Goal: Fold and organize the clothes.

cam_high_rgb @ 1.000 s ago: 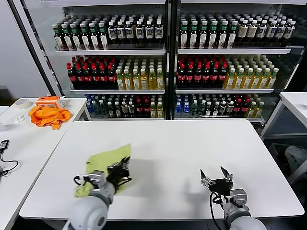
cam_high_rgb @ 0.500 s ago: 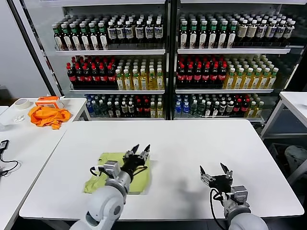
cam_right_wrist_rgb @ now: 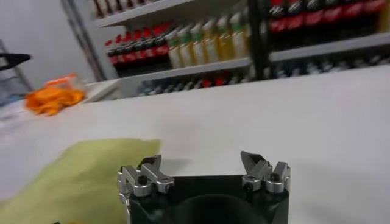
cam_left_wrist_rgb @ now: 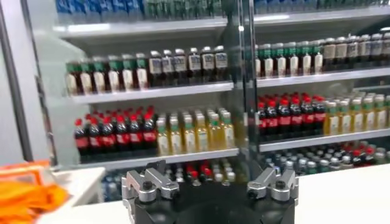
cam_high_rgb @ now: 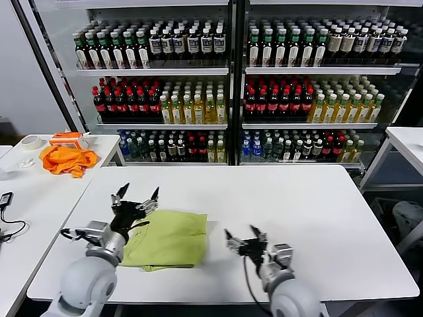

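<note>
The clothes, one light yellow-green T-shirt (cam_high_rgb: pixel 170 238), lie folded in a flat rectangle on the white table (cam_high_rgb: pixel 297 198), left of its middle near the front edge. My left gripper (cam_high_rgb: pixel 137 195) is open and empty, raised well above the shirt's far left corner, its fingertips pointing up toward the shelves. In the left wrist view this gripper (cam_left_wrist_rgb: pixel 210 180) faces the bottle shelves and the shirt is out of sight. My right gripper (cam_high_rgb: pixel 239 235) stands open and empty low over the table, a short way right of the shirt. The right wrist view shows that gripper (cam_right_wrist_rgb: pixel 204 165) beside the shirt (cam_right_wrist_rgb: pixel 79 176).
A bright orange garment (cam_high_rgb: pixel 66 160) and a tape roll (cam_high_rgb: pixel 30 142) lie on the side table at the left, with a cable (cam_high_rgb: pixel 8 224) nearer the front. Glass-fronted drink coolers (cam_high_rgb: pixel 228 86) stand behind the table. Another white table (cam_high_rgb: pixel 406 142) is at the far right.
My left gripper opened, let go of the shirt and swung left and upward. The shirt now lies flat and folded. My right gripper moved left toward the shirt's right edge.
</note>
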`<state>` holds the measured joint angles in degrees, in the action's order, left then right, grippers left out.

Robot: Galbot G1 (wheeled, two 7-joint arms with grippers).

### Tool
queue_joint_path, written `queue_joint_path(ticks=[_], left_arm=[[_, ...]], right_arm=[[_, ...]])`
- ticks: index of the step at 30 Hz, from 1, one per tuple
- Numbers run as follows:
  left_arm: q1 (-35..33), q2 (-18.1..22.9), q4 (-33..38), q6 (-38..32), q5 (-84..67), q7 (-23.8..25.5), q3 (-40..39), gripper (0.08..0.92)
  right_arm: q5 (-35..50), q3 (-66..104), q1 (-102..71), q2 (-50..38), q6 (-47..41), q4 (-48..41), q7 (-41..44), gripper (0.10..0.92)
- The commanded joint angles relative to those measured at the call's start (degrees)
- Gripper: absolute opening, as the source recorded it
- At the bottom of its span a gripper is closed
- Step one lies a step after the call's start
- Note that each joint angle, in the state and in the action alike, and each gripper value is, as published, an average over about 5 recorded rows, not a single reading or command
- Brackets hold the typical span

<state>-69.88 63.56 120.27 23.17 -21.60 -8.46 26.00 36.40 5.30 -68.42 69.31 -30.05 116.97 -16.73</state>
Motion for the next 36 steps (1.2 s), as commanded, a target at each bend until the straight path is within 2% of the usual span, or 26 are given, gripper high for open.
queue_joint_path(ticks=[1,9,13,21,28,36], left_arm=[[-6.27,-2.52,1.87,-2.63,5.08,3.05,7.18,0.822],[-6.78,-1.69,1.85,-2.74,5.94,3.10,7.03,0.823],[-6.79,-1.36,1.91,-2.71,6.06,3.07,6.85,0.822],[-7.29,-1.00,2.00,-2.69,6.22,3.00,6.69,0.823],[-7.55,-0.89,2.07,-2.84,6.50,2.97,6.59,0.823],[-7.59,-0.80,1.37,-3.18,6.81,2.96,6.39,0.823]], right_arm=[[7.04,-14.64,5.95,3.17,-3.15,-4.72,-4.20,0.823],[11.14,-15.41,5.76,3.84,-3.13,-6.14,-9.51,0.821],[13.15,-15.43,5.84,4.26,-3.12,-5.85,-9.55,0.783],[14.64,-14.90,6.10,5.29,-3.05,-6.52,-11.64,0.563],[12.07,-10.98,8.43,6.11,-2.39,-6.21,-11.45,0.363],[9.15,-0.65,11.11,0.27,-2.46,-3.09,-9.97,0.139]])
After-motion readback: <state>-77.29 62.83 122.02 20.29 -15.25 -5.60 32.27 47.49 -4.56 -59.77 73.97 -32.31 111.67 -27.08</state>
